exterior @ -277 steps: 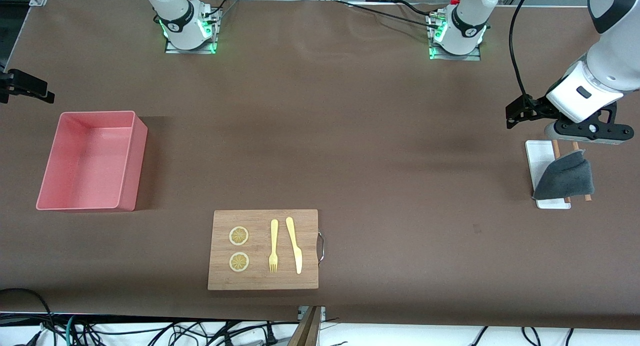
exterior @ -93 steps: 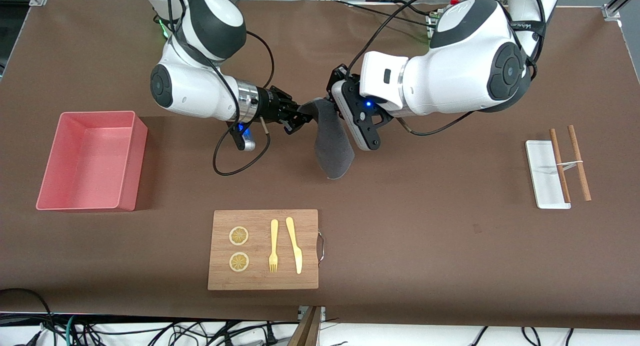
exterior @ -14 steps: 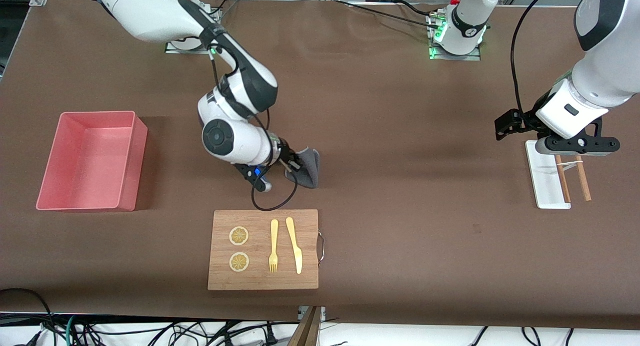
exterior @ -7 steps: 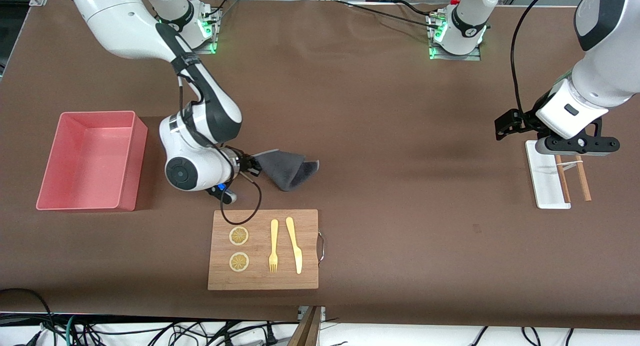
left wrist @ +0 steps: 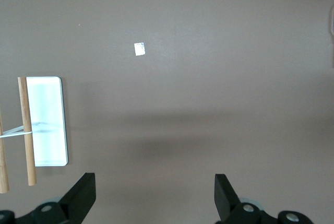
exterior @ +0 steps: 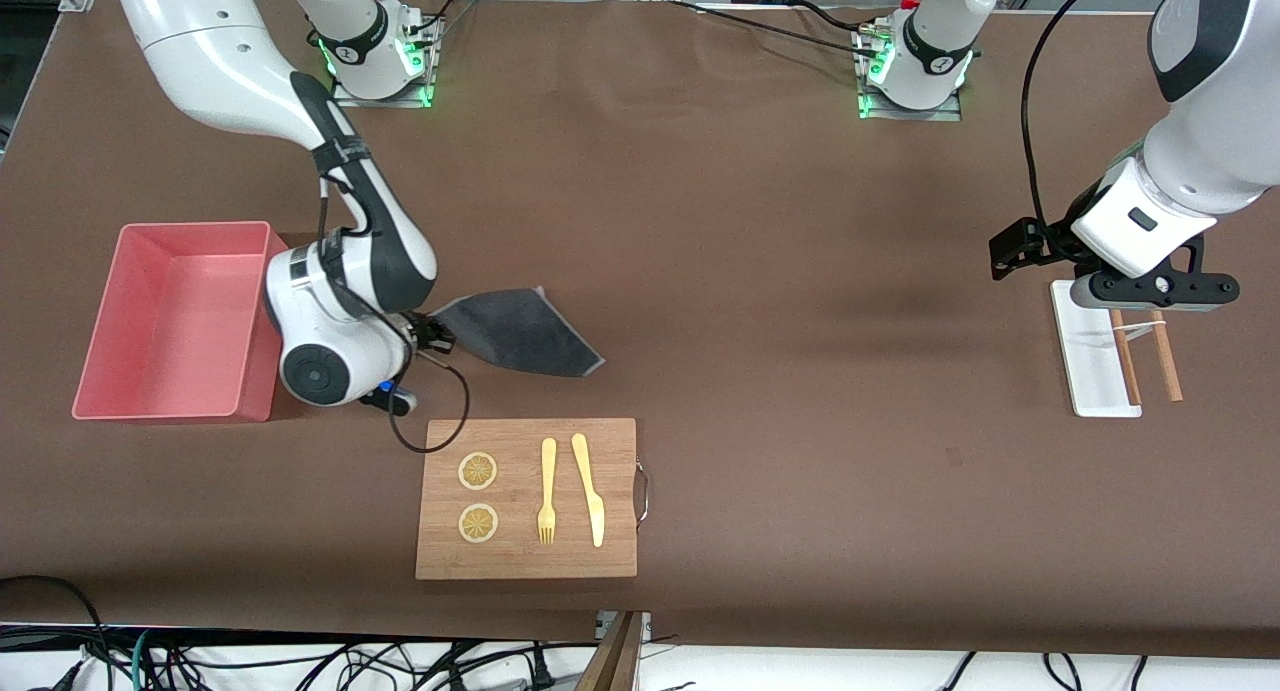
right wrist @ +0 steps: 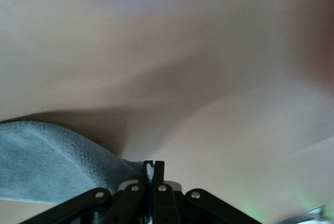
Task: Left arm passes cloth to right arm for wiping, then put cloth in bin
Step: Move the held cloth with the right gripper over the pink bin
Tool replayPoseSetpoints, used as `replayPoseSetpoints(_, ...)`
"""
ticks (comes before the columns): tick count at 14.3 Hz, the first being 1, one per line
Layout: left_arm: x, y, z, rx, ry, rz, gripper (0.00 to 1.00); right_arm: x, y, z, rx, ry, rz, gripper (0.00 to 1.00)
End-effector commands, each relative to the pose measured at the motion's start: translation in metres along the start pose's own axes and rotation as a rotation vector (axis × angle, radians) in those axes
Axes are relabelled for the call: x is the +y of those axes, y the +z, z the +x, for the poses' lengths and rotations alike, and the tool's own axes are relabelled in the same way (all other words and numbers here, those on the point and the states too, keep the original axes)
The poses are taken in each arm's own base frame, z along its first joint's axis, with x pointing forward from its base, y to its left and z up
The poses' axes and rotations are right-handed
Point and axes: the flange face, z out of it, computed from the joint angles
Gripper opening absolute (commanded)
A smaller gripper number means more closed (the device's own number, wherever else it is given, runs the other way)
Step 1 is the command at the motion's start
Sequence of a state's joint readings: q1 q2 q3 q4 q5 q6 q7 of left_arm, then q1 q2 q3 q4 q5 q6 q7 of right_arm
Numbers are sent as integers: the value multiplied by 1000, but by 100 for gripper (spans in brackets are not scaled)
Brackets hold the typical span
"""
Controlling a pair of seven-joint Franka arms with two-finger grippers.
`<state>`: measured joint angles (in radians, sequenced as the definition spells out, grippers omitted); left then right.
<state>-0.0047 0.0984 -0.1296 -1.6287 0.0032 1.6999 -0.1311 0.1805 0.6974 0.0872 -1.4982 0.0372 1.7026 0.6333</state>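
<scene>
The left hand hangs over bare brown table, its two fingers spread wide. A white tray lies beside two wooden sticks. A small white scrap sits apart.

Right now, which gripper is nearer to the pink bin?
Right. The right gripper is beside the pink bin, shut on a corner of the cloth. The left gripper waits open over the white tray at the left arm's end of the table.

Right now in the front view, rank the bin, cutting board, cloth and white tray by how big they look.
1. bin and cutting board: look alike, no ranking
2. cloth
3. white tray, partly covered by the left gripper
</scene>
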Motion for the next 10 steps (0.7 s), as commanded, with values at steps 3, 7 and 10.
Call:
replayPoseSetpoints(3, 1, -4, 1, -6, -5, 17, 100, 59, -9, 23, -19, -117, -45, 0)
replayPoseSetpoints(7, 0, -4, 1, -8, -5, 16, 100, 117, -17, 49, -21, -233, -64, 0)
replayPoseSetpoints(10, 1, -4, 1, -8, -5, 16, 100, 157, -24, 65, -13, -314, -69, 0)
